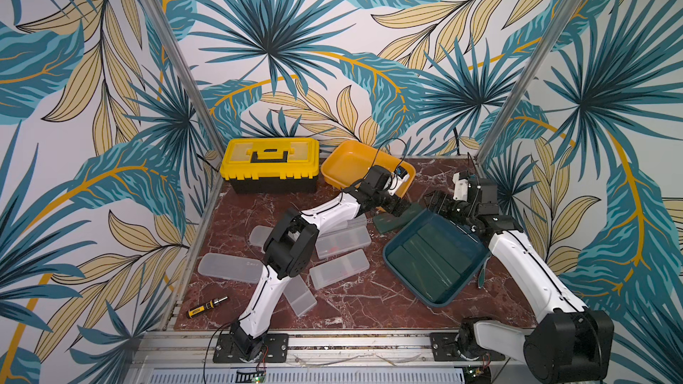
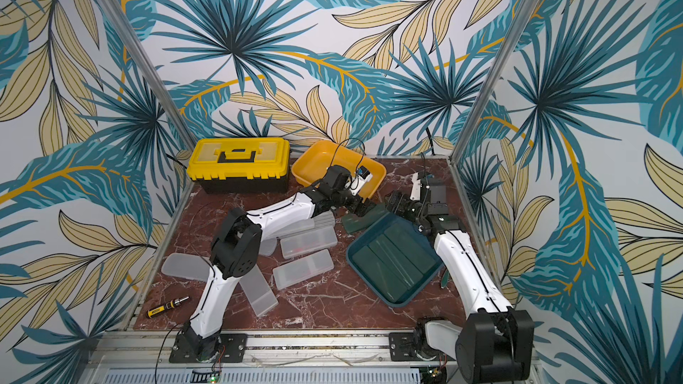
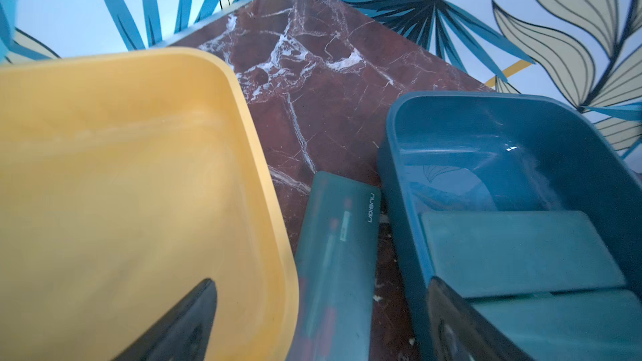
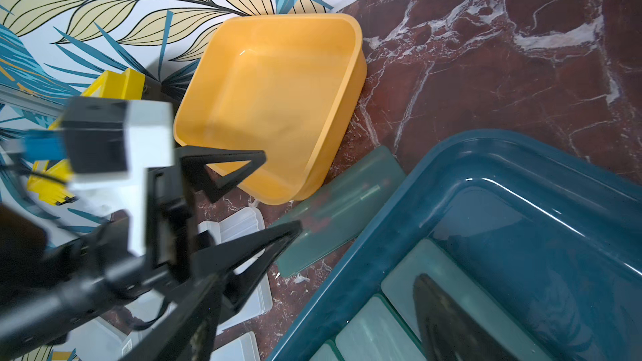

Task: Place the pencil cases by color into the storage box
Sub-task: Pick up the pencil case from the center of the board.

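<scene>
Currently, the left gripper [image 4: 281,191] hovers wide open over a green pencil case [image 3: 333,255]; the right gripper [image 1: 435,204] is open and empty.

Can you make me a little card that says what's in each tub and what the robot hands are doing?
blue tub: dark green cases inside
yellow tub: empty
loose green case: on the table between the tubs
white cases: several, on the table
left gripper: open, by the loose green case
right gripper: open, near the blue tub
</scene>
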